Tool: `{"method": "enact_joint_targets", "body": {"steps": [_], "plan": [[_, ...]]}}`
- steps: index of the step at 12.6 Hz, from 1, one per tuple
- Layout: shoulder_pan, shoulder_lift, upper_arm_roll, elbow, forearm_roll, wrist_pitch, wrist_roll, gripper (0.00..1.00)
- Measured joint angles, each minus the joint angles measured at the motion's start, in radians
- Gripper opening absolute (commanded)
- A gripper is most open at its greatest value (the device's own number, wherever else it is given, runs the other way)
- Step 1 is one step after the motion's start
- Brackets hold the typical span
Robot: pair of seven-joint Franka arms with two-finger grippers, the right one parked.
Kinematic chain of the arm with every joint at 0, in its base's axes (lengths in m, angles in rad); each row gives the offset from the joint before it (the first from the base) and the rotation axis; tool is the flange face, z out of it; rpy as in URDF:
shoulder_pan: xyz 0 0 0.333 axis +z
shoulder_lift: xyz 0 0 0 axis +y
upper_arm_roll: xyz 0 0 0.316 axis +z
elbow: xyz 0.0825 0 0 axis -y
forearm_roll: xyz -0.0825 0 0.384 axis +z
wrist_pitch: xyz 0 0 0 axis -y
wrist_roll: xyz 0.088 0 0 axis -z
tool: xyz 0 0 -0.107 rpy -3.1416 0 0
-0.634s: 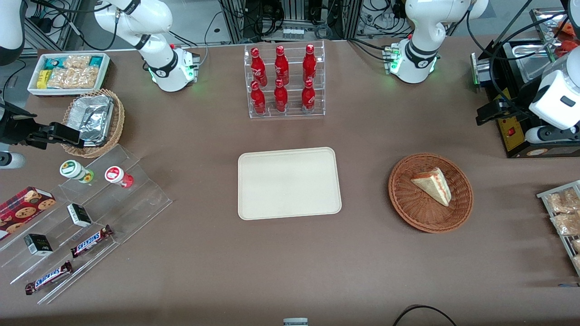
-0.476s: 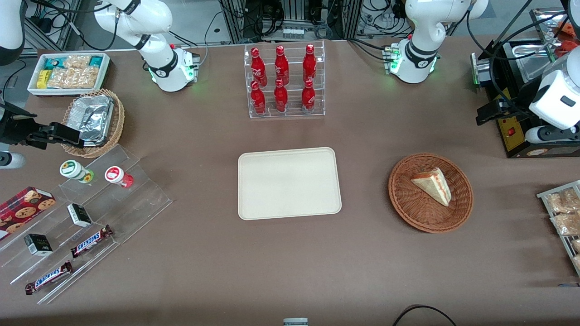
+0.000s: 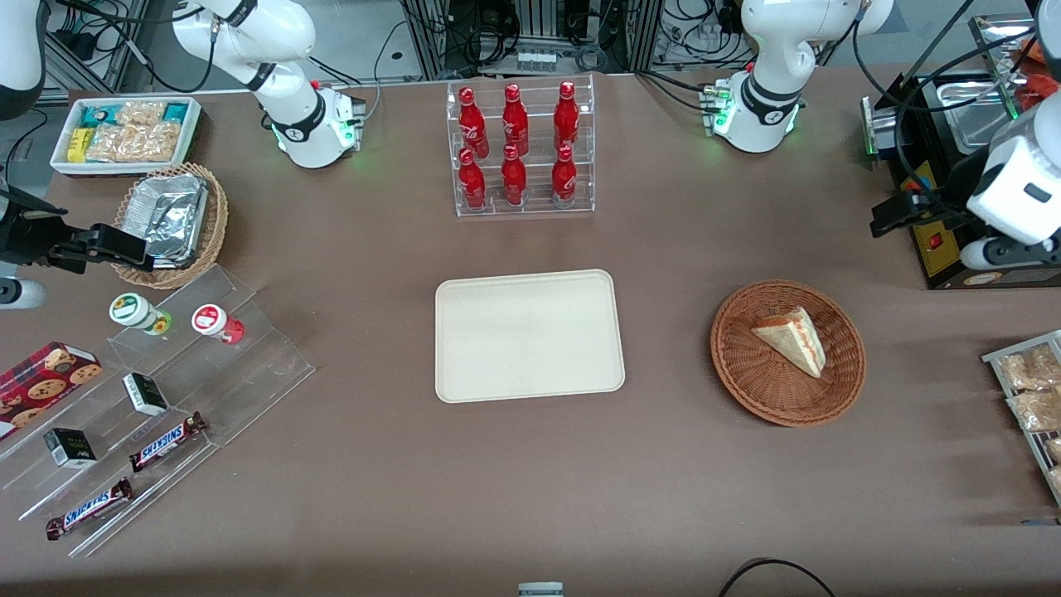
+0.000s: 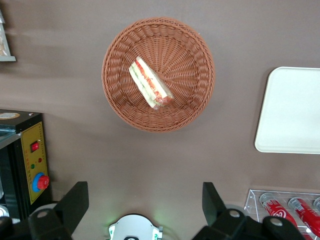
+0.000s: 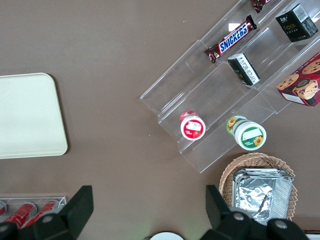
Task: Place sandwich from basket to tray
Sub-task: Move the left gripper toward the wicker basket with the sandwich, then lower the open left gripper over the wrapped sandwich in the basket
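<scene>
Sandwich point(image 3: 792, 338) lies untouched in the basket point(image 3: 746, 373); the gripper point(image 4: 145, 202), jaws apart, hangs high near the worktop's edge, tray point(image 3: 529, 336) waiting.

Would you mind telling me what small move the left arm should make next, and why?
Probably travel toward the basket and descend: the sandwich lies untouched in it, and the open end effector sits well above the table, empty. The tray holds nothing.

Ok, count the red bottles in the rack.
6, all in the clear rack farther from the front camera than the tray: three on the upper step, three on the lower. None looks hidden. The gripper hovers open, far above the basket.
</scene>
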Motion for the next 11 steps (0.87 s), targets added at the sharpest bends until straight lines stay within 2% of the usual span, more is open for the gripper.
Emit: {"method": "enact_joint_targets", "body": {"steps": [5, 11], "plan": [[0.0, 0.092, 0.006, -0.1, 0.0, 0.19, 0.0, 1.0], [0.005, 0.183, 0.01, -0.144, 0.001, 0.33, 0.0, 1.0]]}}
